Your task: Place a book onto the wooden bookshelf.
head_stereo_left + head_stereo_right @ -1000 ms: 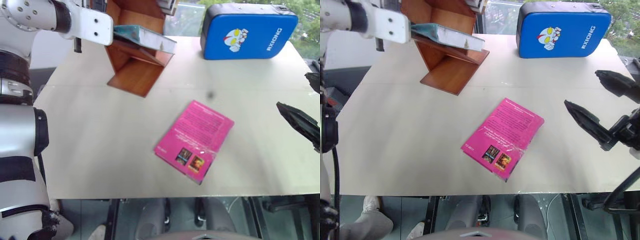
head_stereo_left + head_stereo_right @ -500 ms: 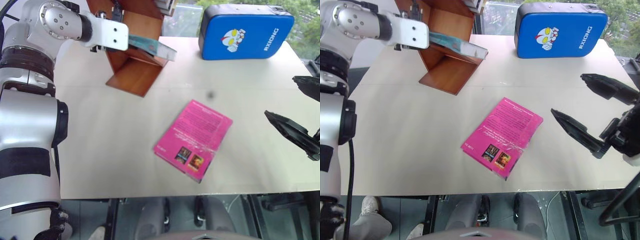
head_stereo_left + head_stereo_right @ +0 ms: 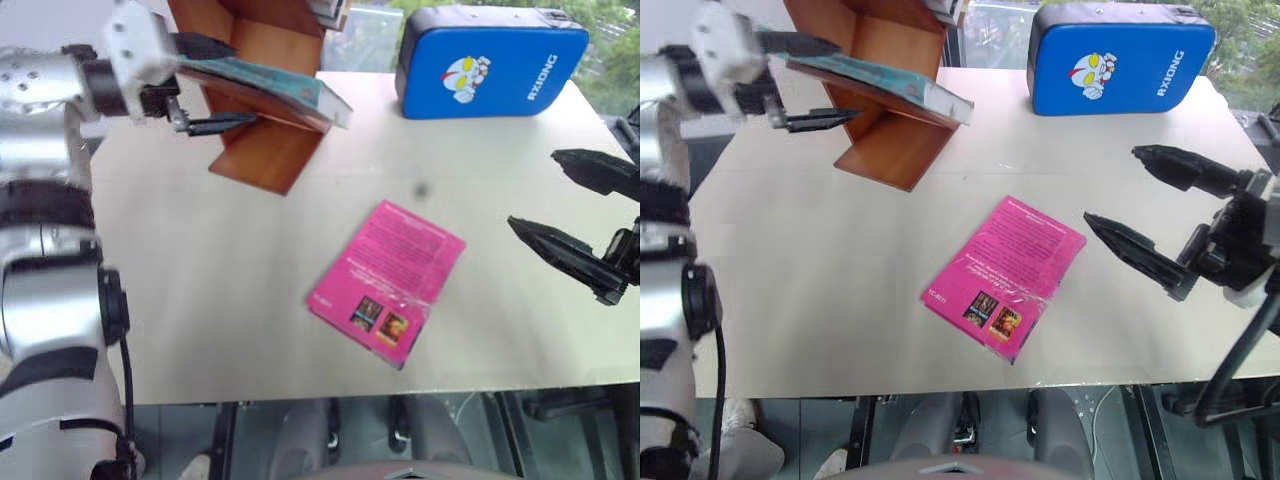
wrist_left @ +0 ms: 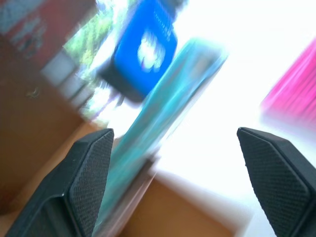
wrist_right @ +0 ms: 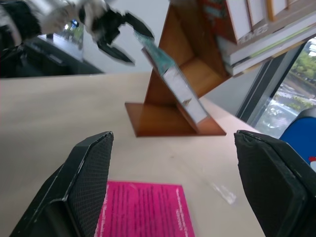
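The left end effector [image 3: 825, 82] is spread around the near edge of the book [image 3: 880, 85], which lies on a slanted board of the wooden bookshelf [image 3: 890, 150]. The right end effector [image 3: 1137, 197] hangs spread above the bench [image 3: 820, 280], beside a pink book [image 3: 1005, 275].

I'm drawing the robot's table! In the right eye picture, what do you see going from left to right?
Left gripper → teal book lying on the wooden bookshelf → pink book → blue case at the back → right gripper.
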`<state>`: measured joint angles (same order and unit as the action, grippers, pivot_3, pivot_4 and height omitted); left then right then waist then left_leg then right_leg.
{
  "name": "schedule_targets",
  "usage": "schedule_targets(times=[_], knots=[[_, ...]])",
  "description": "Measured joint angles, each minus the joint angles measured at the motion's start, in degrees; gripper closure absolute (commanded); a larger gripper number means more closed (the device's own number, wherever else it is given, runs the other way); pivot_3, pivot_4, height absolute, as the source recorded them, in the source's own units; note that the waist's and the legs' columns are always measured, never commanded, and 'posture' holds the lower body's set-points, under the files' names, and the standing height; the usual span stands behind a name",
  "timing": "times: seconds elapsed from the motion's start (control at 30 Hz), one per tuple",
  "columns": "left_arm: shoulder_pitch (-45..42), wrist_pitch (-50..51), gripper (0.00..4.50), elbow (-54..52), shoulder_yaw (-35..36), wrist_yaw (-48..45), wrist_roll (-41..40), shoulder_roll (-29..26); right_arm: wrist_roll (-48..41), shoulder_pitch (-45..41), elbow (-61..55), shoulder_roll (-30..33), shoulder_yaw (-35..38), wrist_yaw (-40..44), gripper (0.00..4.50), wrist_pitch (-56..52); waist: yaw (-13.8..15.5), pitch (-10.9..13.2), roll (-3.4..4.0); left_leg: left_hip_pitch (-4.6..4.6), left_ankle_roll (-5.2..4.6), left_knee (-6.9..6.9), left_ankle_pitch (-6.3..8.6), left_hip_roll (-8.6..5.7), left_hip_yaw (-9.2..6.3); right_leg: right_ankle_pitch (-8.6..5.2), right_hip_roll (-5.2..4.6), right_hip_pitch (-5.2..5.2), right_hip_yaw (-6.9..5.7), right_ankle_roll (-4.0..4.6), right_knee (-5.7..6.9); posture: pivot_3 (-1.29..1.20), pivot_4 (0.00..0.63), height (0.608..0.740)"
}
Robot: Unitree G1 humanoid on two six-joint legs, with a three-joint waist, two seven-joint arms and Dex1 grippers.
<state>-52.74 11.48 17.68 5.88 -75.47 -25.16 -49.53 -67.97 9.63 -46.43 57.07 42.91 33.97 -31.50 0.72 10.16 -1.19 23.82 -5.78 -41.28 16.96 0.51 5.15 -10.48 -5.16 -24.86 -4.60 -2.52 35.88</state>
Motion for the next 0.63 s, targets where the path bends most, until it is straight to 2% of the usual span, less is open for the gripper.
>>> schedule_targets(times=[0.03, 0.07, 0.1, 0.17, 0.23, 0.3, 0.37, 0.43, 0.63], knots=[[3.5, 4.4, 0.31, -4.6, 0.9, 2.1, -2.8, 0.9, 0.8, 1.4, 0.7, -0.7, 0.0, 0.9, 0.5, -0.3, 0.2, 0.0, 0.0, -0.04, 0.0, -0.03, 0.0, -0.02, -0.11, 0.0, -0.02, 0.09, -0.06, 0.0, -0.01, 0.0, 0.15, 0.738], [9.6, 12.3, 0.31, -13.8, 2.7, 8.8, -8.0, 4.2, 3.6, 2.5, 2.3, -1.7, -0.7, 1.6, 0.5, -0.6, 0.4, 0.0, 0.0, 0.0, 0.01, -0.07, 0.0, -0.08, -0.23, 0.0, -0.06, 0.14, -0.16, -0.01, -0.04, 0.0, 0.15, 0.738], [11.4, 14.7, 0.31, -17.2, 3.5, 12.0, -10.5, 6.8, 5.2, 2.5, 2.8, -1.9, -1.8, 1.4, 0.5, -0.6, 0.6, 0.0, 0.01, -0.05, 0.01, -0.15, 0.0, -0.1, -0.26, 0.0, -0.11, 0.21, -0.18, -0.02, 0.02, 0.0, 0.15, 0.738], [17.9, 19.4, 0.31, -28.0, 4.8, 21.4, -15.7, 13.7, 10.5, -0.1, 2.3, -2.7, -8.5, -1.1, 0.5, -0.3, 0.4, 0.0, -0.01, -0.16, 0.05, -0.19, -0.02, -0.1, -0.28, 0.08, -0.33, 0.34, -0.13, -0.14, 0.01, 0.0, 0.15, 0.738], [25.7, 21.8, 0.12, -35.1, 4.1, 26.2, -17.7, 17.5, 17.0, -2.2, 2.1, -4.7, -17.5, -3.8, 0.0, 0.0, 0.0, 0.0, 0.06, -0.34, 0.18, -0.14, -0.09, -0.11, -0.18, 0.08, -0.28, 0.37, -0.05, -0.15, 0.1, 0.0, 0.15, 0.738], [30.9, 23.2, 0.12, -35.8, 3.2, 28.4, -17.6, 17.6, 22.3, -0.3, 3.1, -6.2, -21.2, -4.4, 0.0, 0.1, 0.1, 0.0, 0.13, -0.43, 0.45, -0.02, -0.26, -0.08, -0.18, 0.06, 0.08, 0.29, -0.05, -0.12, 0.32, 0.0, 0.15, 0.738], [32.6, 22.4, 0.12, -36.2, 2.8, 28.5, -15.9, 17.0, 24.5, 1.9, 4.0, -6.7, -20.8, -4.0, 0.0, 0.8, 0.4, 0.0, 0.14, -0.46, 0.52, -0.02, -0.29, -0.06, -0.21, 0.04, 0.1, 0.29, -0.09, -0.08, 0.43, 0.0, 0.15, 0.738], [35.7, 19.6, 0.12, -36.5, 2.6, 28.5, -11.8, 14.8, 27.6, 7.7, 4.4, -8.4, -17.5, -2.0, 0.0, 2.5, 0.7, -0.1, 0.23, -0.51, 0.52, 0.04, -0.29, -0.06, -0.19, -0.09, 0.11, 0.31, -0.08, 0.15, 0.43, 0.0, 0.15, 0.738], [40.9, 16.4, 0.12, -33.9, 4.4, 24.1, -9.2, 9.7, 30.8, 17.7, 3.9, -10.2, -10.1, 3.4, 0.0, 3.5, 0.5, -0.1, 0.29, -0.6, 0.73, 0.05, -0.15, -0.02, -0.05, -0.19, 0.06, 0.29, -0.06, 0.05, 0.41, 0.0, 0.15, 0.738]])
